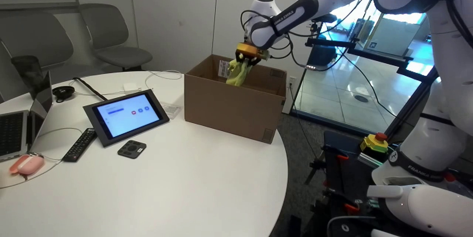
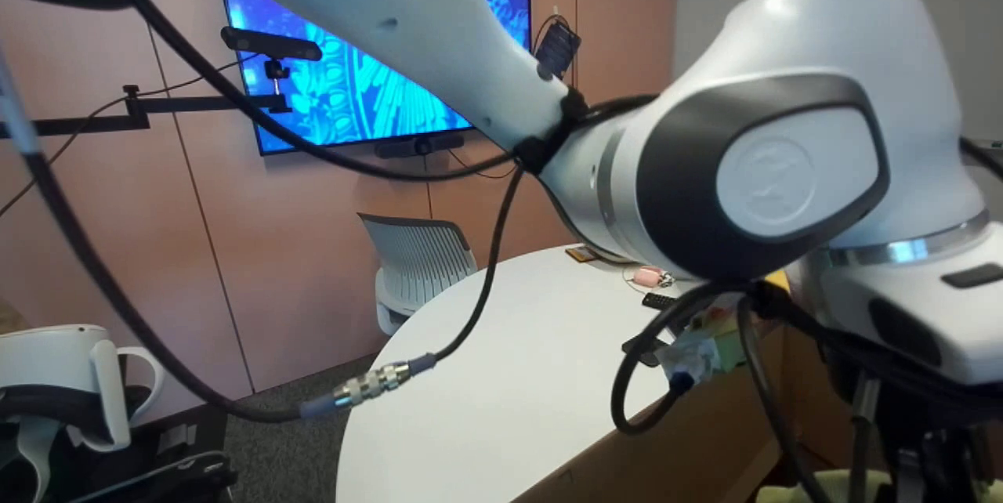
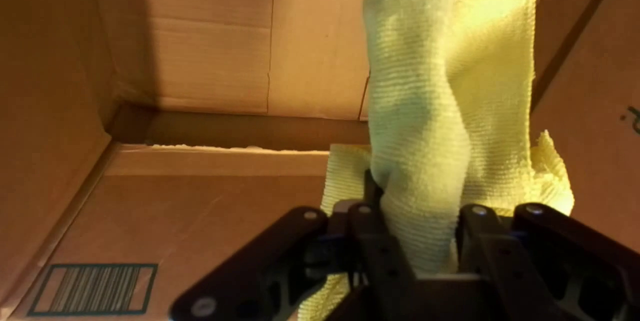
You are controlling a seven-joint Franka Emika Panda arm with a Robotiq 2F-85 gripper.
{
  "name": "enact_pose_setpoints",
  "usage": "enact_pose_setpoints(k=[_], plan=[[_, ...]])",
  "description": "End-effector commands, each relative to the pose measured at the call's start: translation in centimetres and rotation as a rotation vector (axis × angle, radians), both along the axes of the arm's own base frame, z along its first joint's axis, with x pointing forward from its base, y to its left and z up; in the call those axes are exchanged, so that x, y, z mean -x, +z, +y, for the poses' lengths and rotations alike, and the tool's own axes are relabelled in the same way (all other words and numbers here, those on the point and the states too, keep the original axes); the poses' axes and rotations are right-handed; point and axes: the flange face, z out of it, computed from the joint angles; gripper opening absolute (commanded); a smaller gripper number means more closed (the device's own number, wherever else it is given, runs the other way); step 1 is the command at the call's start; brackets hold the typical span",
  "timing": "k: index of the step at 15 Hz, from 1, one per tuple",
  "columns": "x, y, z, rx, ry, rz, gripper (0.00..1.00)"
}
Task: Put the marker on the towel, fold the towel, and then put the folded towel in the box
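Observation:
The yellow-green towel (image 1: 238,73) is bunched in my gripper (image 1: 248,60) and hangs into the open top of the brown cardboard box (image 1: 232,109). In the wrist view the gripper (image 3: 419,211) is shut on a thick fold of the towel (image 3: 420,111), with loose flaps on both sides. The box's inner walls and floor (image 3: 210,221) show around and under it. In an exterior view the arm covers most of the gripper; towel cloth (image 2: 831,483) shows at the bottom edge beside the box wall (image 2: 666,440). The marker is not visible; it may be hidden in the towel.
The box stands at the edge of the white round table (image 1: 207,181). A tablet (image 1: 127,115), a small black controller (image 1: 132,149), a remote (image 1: 79,144), a pink earbud case (image 1: 30,164) and a laptop (image 1: 14,131) lie left of it. Cables run along the arm.

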Motion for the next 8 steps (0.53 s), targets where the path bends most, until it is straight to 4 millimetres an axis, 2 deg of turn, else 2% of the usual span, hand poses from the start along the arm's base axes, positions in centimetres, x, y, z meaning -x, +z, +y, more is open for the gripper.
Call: enact_pose_setpoints(k=[1,5,8], plan=[[-2.9,-5.7,1.5,0.028,0.046,0.050,0.04],[-3.3,-12.4,2.9,0.005,0.093,0.137,0.05],[-2.9,-16.2,2.5,-0.037,0.103,0.178,0.05]])
